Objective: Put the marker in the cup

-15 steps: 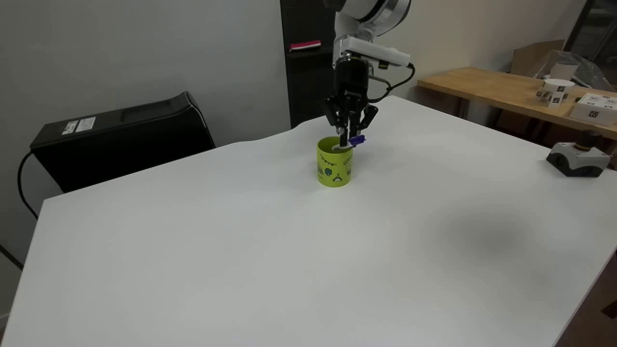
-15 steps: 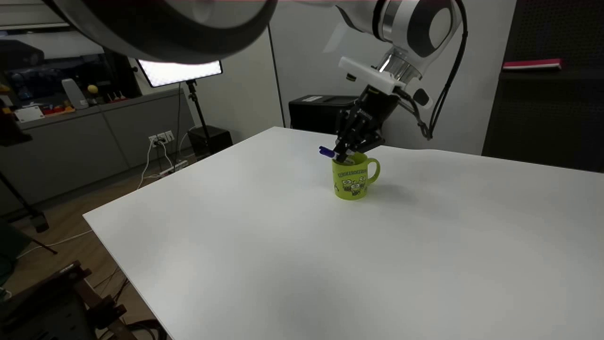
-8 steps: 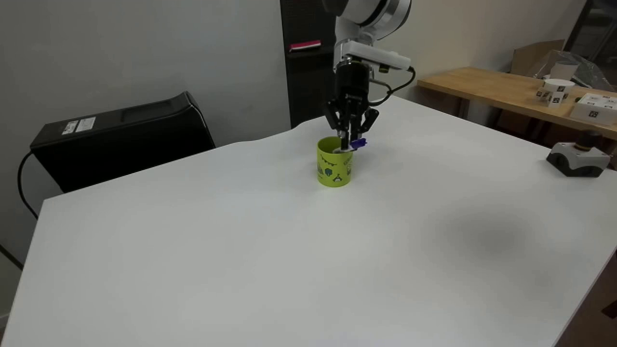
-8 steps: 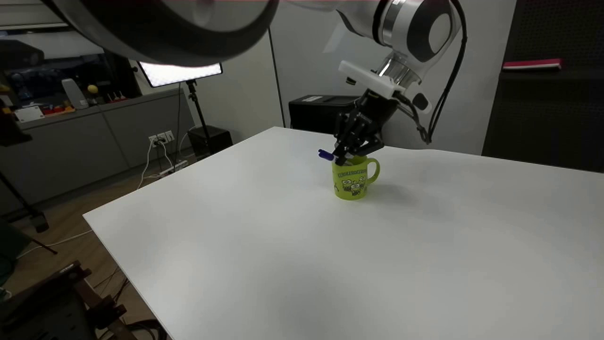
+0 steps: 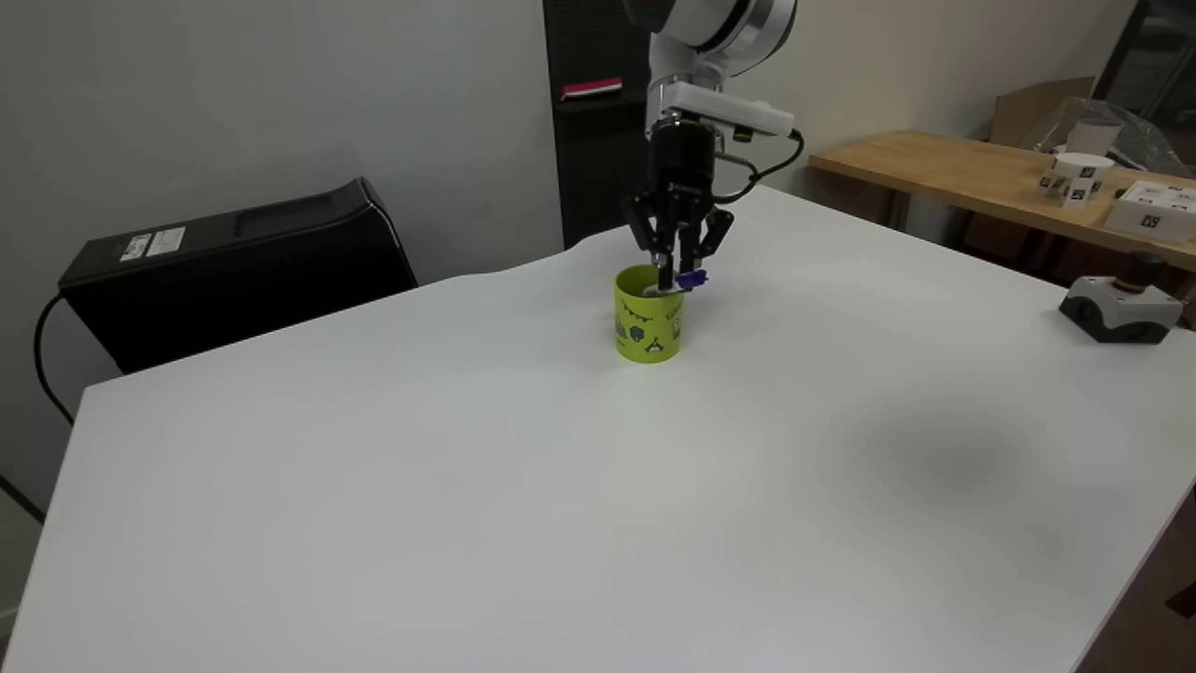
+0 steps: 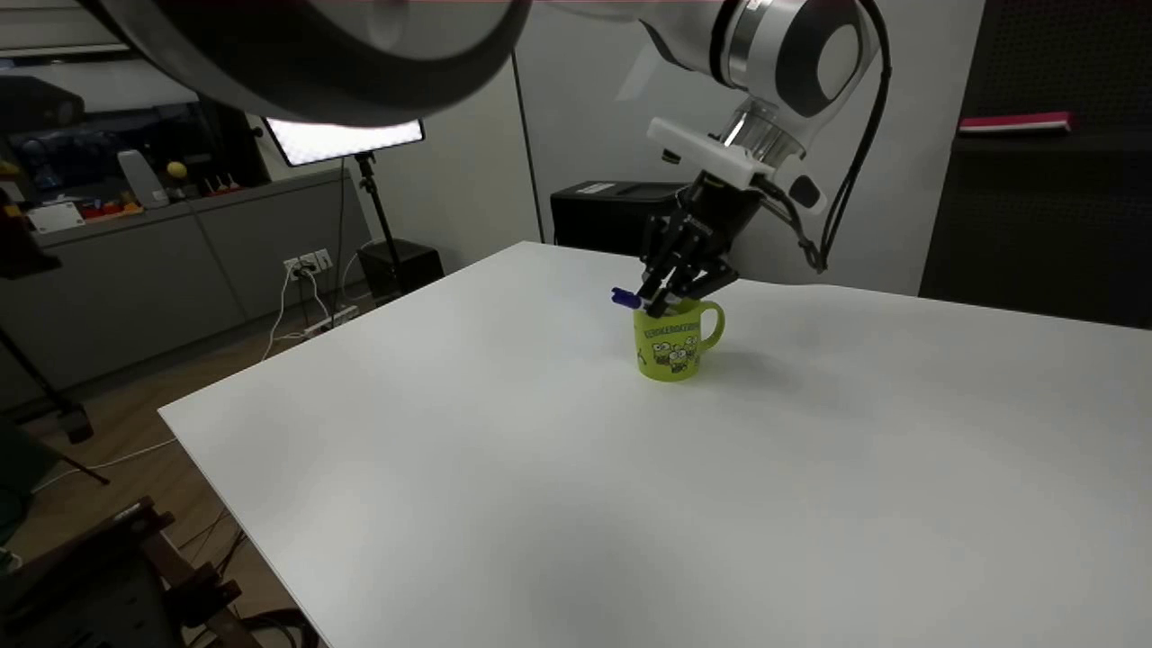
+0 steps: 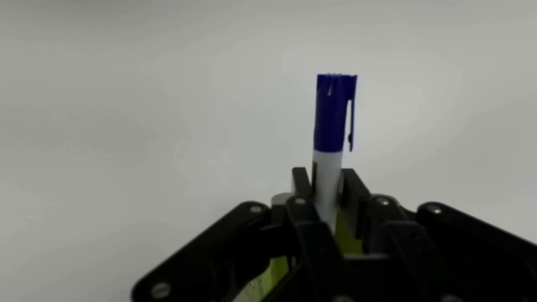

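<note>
- Marker [image 7: 328,142]: held at a slant, blue cap outside the rim of the cup [image 6: 666,349], white end at the cup's mouth in both exterior views; contact with the rim cannot be told.
- Gripper [image 7: 326,174]: fingers opening around the white barrel, one to each side.
- Cup: upright on the table [image 5: 467,486].
- Step in hand, as judged: insertion, with release under way.
- Next move, as judged: the gripper should open further to let go of the marker, then lift away.
</note>
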